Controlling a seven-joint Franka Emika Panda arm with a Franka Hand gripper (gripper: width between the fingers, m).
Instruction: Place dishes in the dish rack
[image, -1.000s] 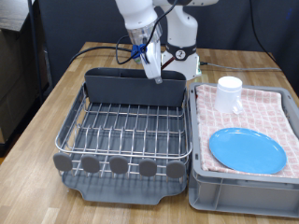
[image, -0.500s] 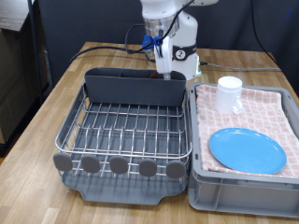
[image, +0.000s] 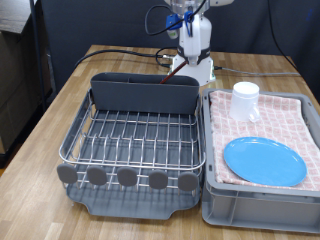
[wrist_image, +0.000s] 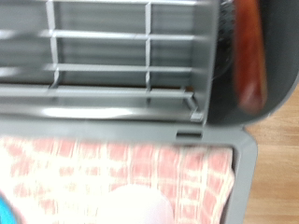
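I read the wooden counter (image: 60, 110) first. On it sits the dish rack (image: 135, 140), silver wire grid on a dark tray, its tall grey caddy (image: 145, 93) along the far side. Just beside the rack, on the exterior view's right, stands the grey crate (image: 262, 200) lined with pink checked cloth (image: 290, 120). Blue plate (image: 265, 160) lies flat on that cloth, at the near end. White mug (image: 245, 101) stands beyond the plate, farther from me. My wrist camera shows the reddish-brown wooden spoon (wrist_image: 249, 51) lying in the rack's caddy. My gripper is high above the caddy's far side; I cannot tell whether it is released or clenched.
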